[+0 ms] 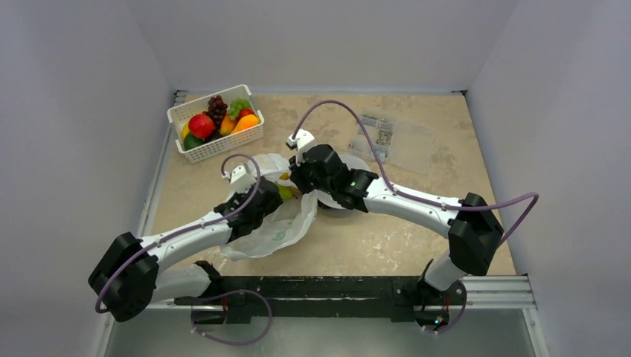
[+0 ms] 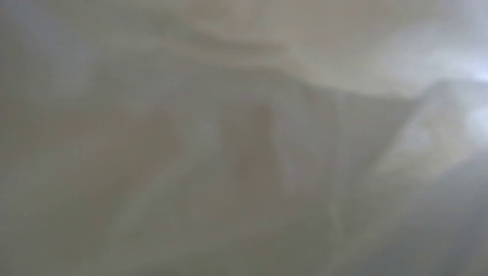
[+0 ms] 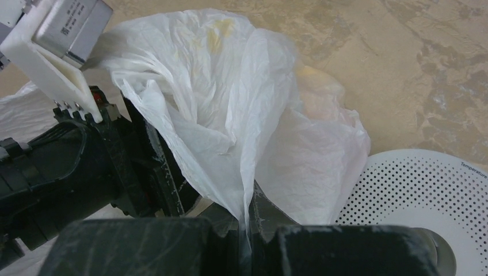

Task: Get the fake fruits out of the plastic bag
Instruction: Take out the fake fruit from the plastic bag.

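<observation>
The plastic bag (image 1: 277,227) lies crumpled in the middle of the bench (image 1: 417,242), between the two arms, with its mouth open upward. The right end effector (image 3: 246,229) is closed tight on a thin fold of the bag's rim, the film pinched flat between its two fingers and pulled up into a taut white peak. From above, that same end effector (image 1: 299,183) sits at the far right edge of the bag's mouth. The left end effector (image 1: 262,199) is pushed into the bag from the near left. Its wrist camera shows only blurred white film pressed close to the lens, so I cannot tell whether its partly open fingers hold anything. A greenish-yellow fruit (image 1: 286,193) shows at the bag's mouth, just between the two end effectors, and a faint yellow tint shows through the film in the right wrist view. At the far left of the bench stands a white basket (image 1: 223,147) holding a red apple (image 1: 201,125), dark grapes (image 1: 216,107), green grapes (image 1: 239,106) and other fruits. A clear plastic box of small metal parts lies open at the far right, well apart from the bag. A white perforated disc (image 3: 414,184) lies just beside the bag, under the right arm.
</observation>
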Motion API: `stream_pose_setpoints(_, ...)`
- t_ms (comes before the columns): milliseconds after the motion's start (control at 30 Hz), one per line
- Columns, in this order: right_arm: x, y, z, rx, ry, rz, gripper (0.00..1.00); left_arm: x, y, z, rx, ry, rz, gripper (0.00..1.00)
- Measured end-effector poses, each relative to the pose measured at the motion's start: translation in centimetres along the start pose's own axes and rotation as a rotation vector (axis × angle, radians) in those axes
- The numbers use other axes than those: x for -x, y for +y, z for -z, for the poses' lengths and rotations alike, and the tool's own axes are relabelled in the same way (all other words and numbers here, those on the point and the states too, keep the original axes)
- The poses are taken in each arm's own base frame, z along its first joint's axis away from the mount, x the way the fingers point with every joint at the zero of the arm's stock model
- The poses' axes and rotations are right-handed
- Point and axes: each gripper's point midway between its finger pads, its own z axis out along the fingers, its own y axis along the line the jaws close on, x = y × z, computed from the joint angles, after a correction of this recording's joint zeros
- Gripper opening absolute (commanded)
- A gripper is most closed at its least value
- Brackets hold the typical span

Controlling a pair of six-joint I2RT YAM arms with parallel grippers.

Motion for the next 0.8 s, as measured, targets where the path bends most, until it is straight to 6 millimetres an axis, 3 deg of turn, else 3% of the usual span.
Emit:
stream_pose_setpoints(67,0.0,0.0,0.0,0.002,-0.002,0.0,0.0,-0.2,1.1,-0.4,-0.005,-0.02,-0.047,0.51)
stream_pose_setpoints(200,0.2,0.1,0.0,0.003,-0.01,-0.002,0.0,-0.6,2.9,-1.2,-0.02,-0.067,-0.129,0.65)
stream_pose_setpoints(500,0.3,0.5,-0.1,0.025,-0.013,-0.002,0.0,-0.2,1.6,-3.0,-0.046,-0.134,-0.13,0.89)
stream_pose_setpoints(667,0.3,0.5,0.0,0.03,-0.012,-0.002,0.0,0.1,0.5,-4.1,0.012,-0.143,-0.086,0.88)
stream_pose_setpoints(800,0.4,0.5,0.2,0.033,-0.02,-0.003,0.0,0.7,-0.7,-4.8,0.031,-0.169,-0.052,0.76)
